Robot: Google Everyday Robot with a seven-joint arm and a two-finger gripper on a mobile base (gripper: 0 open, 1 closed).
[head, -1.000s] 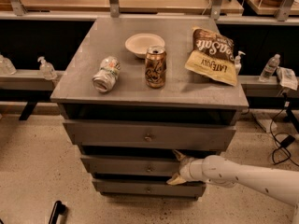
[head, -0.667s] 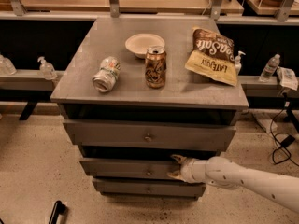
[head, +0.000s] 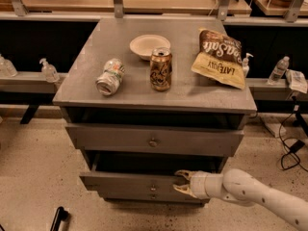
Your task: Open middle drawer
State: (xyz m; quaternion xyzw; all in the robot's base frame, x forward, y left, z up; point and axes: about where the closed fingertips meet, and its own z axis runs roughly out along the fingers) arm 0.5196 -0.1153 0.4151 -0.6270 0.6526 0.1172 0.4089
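The grey cabinet (head: 154, 97) has three stacked drawers. The middle drawer (head: 130, 183) is pulled part way out, with a dark gap above its front and a small round knob (head: 153, 188) at centre. My gripper (head: 181, 182) is on the end of the white arm that comes in from the lower right. It sits at the drawer front, right of the knob. Its tan fingers (head: 182, 173) are spread, one at the front's top edge and one lower down. It holds nothing.
The top drawer (head: 154, 141) stands slightly out; the bottom drawer (head: 153, 197) shows just under the middle one. On the cabinet top are a lying crushed can (head: 109, 76), an upright can (head: 160, 69), a white bowl (head: 147, 46) and a chip bag (head: 219, 58). Cables (head: 291, 148) lie on the floor at right.
The middle drawer has come further out of the cabinet and its front sits lower in view. My gripper has stayed at the drawer front and moved with it.
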